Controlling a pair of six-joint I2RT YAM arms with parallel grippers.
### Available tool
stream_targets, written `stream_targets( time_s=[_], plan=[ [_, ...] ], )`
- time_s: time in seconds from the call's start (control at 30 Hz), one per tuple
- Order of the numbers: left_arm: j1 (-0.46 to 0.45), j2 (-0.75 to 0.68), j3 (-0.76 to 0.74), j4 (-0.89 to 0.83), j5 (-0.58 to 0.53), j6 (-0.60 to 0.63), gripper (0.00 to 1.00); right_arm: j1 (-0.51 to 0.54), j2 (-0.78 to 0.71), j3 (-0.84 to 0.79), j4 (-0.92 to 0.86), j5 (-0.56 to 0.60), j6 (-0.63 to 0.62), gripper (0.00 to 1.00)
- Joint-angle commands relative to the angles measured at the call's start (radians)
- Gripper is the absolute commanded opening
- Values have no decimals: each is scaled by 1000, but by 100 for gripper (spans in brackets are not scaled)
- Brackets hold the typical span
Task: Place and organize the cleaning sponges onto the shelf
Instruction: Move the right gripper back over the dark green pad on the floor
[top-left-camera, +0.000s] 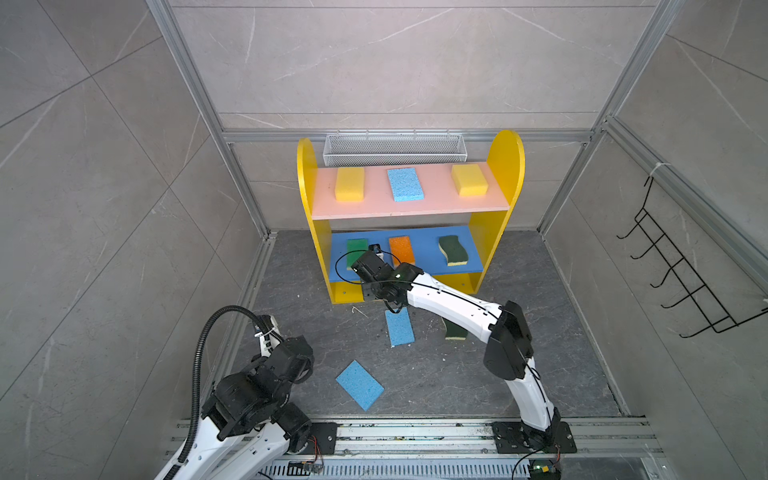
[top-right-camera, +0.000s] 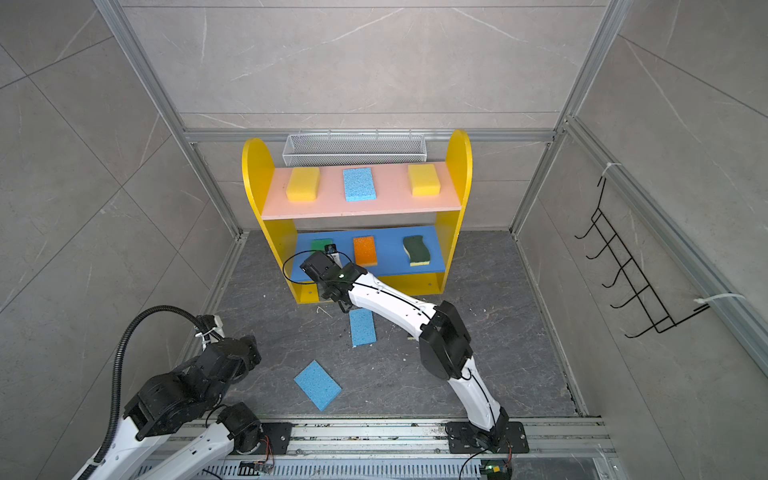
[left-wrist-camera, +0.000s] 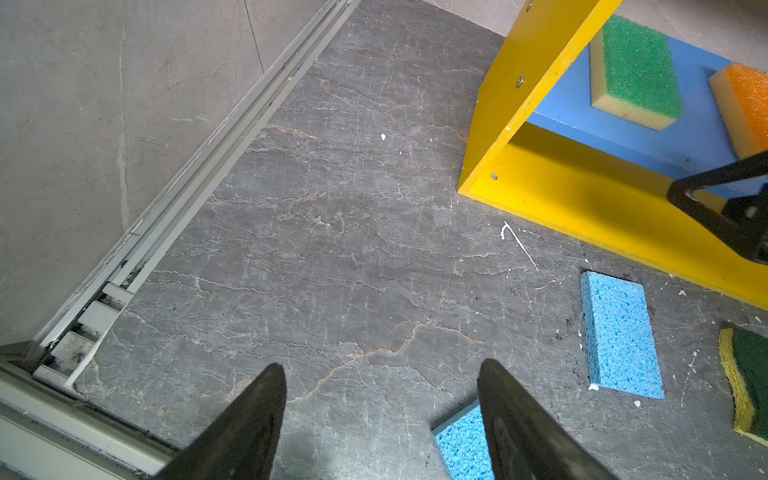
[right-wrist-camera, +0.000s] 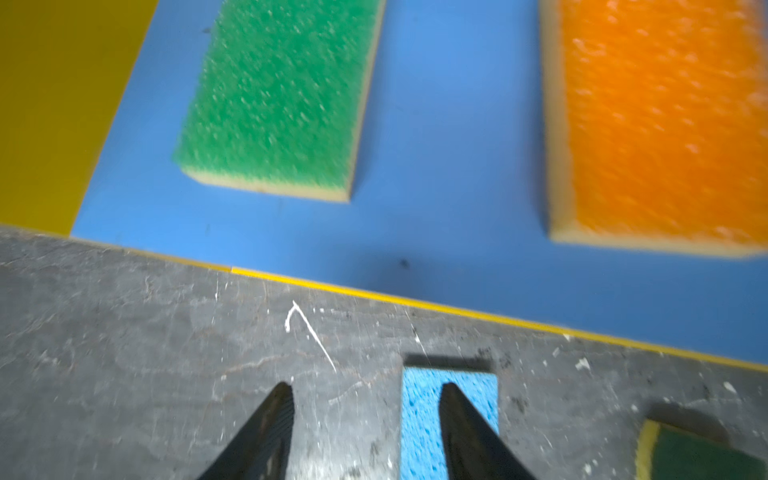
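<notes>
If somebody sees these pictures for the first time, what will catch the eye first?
The bright yellow shelf at the back stands out first, its pink board and blue board each carrying three sponges. The white right arm reaches to the blue board's front, its right gripper open. Two light blue sponges lie on the dark floor before the shelf.

Porous foam sponge (left-wrist-camera: 619, 336), smooth painted shelf (left-wrist-camera: 515, 83), matt stone-look floor (left-wrist-camera: 332, 249)

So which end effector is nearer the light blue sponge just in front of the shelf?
Right. The right end effector hangs above that light blue sponge, at its end nearest the shelf; the left end effector is farther from the shelf, beside the other loose light blue sponge.
</notes>
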Motion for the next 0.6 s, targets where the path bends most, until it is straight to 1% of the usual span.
stream_targets(
  time_s=[0.0, 0.17, 0.33, 0.4, 0.47, 0.57],
  plan=[
    [-5, 40, -2, 9, -11, 11, 76, -2, -149, -119, 102, -9, 12, 64],
    [-5, 110, -17, 30, 8, 14, 78, -1, -304, -312, 106, -40, 14, 77],
    [-5, 198, -6, 81, 63, 29, 78, -8, -466, -507, 119, -74, -18, 89],
    [-5, 229, 0, 112, 79, 45, 79, -25, -523, -571, 112, -92, -16, 97],
    [-6, 257, 7, 131, 93, 51, 79, -59, -578, -636, 99, -123, 11, 99],
    [-11, 277, 4, 162, 116, 48, 79, -156, -675, -759, 99, -224, 55, 99]
  ],
)
